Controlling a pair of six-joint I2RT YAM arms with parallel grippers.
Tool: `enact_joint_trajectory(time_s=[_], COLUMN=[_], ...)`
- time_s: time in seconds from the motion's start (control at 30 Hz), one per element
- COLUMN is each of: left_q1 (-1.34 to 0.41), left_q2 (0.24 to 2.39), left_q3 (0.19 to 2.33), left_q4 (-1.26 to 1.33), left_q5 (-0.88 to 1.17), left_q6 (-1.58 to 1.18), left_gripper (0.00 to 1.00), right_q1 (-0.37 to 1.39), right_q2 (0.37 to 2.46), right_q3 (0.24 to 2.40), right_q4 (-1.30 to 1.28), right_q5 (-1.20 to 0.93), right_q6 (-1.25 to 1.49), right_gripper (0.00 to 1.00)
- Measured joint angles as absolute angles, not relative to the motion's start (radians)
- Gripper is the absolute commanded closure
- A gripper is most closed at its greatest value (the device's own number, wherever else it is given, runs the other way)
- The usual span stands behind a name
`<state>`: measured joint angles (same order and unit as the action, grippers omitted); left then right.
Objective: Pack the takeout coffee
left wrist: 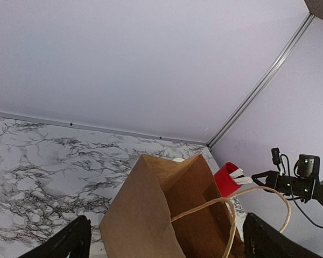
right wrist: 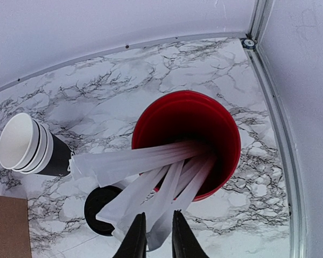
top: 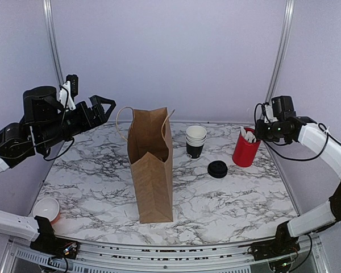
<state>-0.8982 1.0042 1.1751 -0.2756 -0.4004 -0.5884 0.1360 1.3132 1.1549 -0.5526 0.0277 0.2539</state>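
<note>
black lid, red cup, white sticks

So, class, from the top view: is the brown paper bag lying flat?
No, the brown paper bag stands upright on the marble table, mouth open.

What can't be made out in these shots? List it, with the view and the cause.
- Floor of the bag: top and left wrist views; its own walls and shadow hide it.
- Hold of the right gripper on the white sticks: right wrist view; the bottom edge cuts the fingers off.
- The lid: right wrist view; sticks cover part.
- Side of the near-left cup: top view; the left arm covers it.
</note>
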Motion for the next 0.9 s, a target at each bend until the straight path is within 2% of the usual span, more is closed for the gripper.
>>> enact_joint_trajectory(time_s=[0.27,0.4,0.9], left_q1=[-0.895,-0.895,-0.894], left_q2=[1.004,1.004,1.005], left_q3=[1.175,1.175,1.175], left_q4=[-0.276,-0.276,-0.275], left_q5=[-0.4,-0.399,-0.392], left_q6=[-0.591,-0.595,-0.595], left_gripper=[0.01,0.01,0.01], right_q1=[0.136,0.136,0.136], right_q2=[1.328,1.327,1.309], right_q3=[1.155,1.155,1.233], right_q4=[-0.553,-0.553,-0.603], right_q5=[0.056,0.089,0.168], right_q6=[0.253,0.244,0.207], right_gripper=[0.93,1.0,1.0])
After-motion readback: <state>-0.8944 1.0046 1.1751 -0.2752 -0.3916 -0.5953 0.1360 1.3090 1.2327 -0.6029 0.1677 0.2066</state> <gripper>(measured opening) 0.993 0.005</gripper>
